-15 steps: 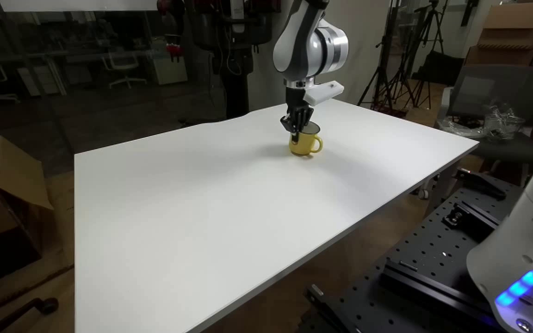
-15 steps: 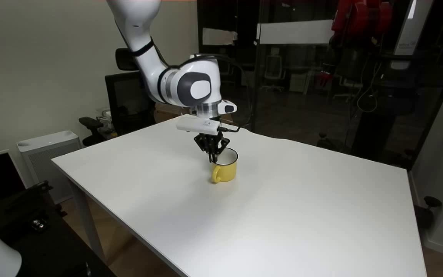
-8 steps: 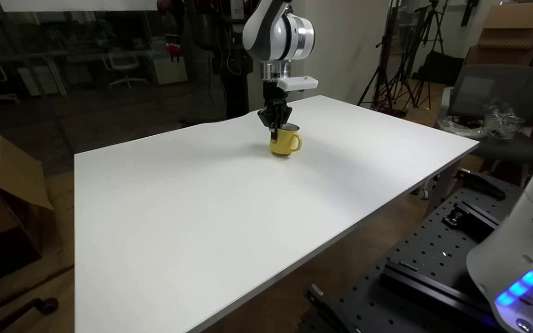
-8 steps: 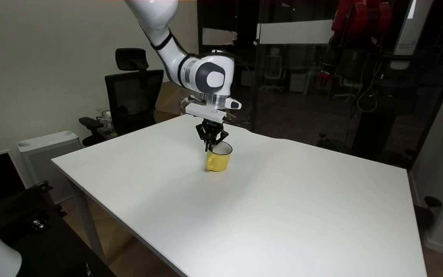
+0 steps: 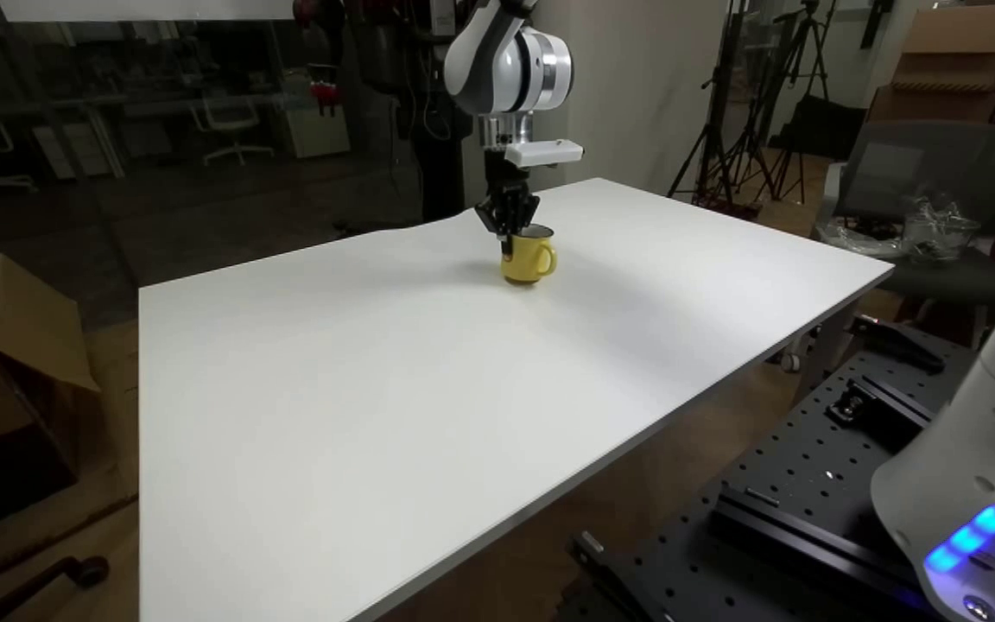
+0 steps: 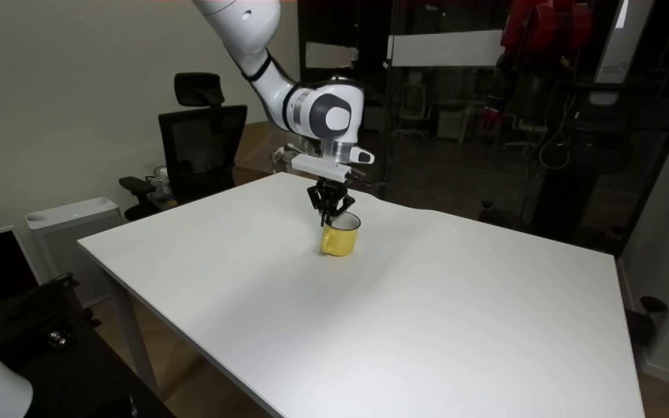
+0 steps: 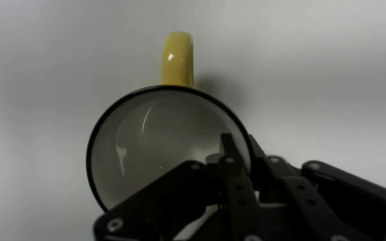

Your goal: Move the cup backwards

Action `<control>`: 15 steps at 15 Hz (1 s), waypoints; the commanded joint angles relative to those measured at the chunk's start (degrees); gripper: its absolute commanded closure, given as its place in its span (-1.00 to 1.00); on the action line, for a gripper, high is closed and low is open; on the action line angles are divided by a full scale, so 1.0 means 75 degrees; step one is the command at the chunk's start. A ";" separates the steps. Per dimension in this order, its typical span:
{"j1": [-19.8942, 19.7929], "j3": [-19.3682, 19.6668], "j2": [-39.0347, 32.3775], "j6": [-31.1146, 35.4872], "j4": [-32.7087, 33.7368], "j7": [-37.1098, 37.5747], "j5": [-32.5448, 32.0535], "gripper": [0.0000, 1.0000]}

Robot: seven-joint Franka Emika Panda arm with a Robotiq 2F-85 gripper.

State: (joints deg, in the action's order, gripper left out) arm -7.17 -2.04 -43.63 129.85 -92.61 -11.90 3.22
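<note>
And the cup [image 5: 525,259] is on the move! Over the last second it has shifted away from the edge by the robot's base [image 5: 972,475] toward the far edge, and now it's roughly upright around the middle of the counter [image 5: 359,389], well apart from every corner. The jaws are clenched on its wall: the wrist view shows one side reaching inside the rim [image 7: 89,155], the other sitting outside, the handle [image 7: 178,58] left free. If backwards means toward that far edge, I'd say the move itself is under way, part done. Whether the cup skims the counter or hangs just above it, I can't tell. Next, I reckon: a little farther, then a gentle set-down and release.
</note>
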 commanded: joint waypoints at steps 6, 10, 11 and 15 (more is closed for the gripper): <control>0.0210 0.0224 -0.0265 -0.0160 0.0419 0.0417 -0.0130 0.75; 0.0232 0.0265 -0.0428 -0.0222 0.0512 0.0450 -0.0169 0.30; 0.0231 0.0271 -0.0435 -0.0222 0.0522 0.0451 -0.0171 0.29; 0.0232 0.0277 -0.0438 -0.0234 0.0562 0.0453 -0.0172 0.29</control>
State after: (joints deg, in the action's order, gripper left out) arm -5.23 0.27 -46.81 128.24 -88.60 -8.64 2.17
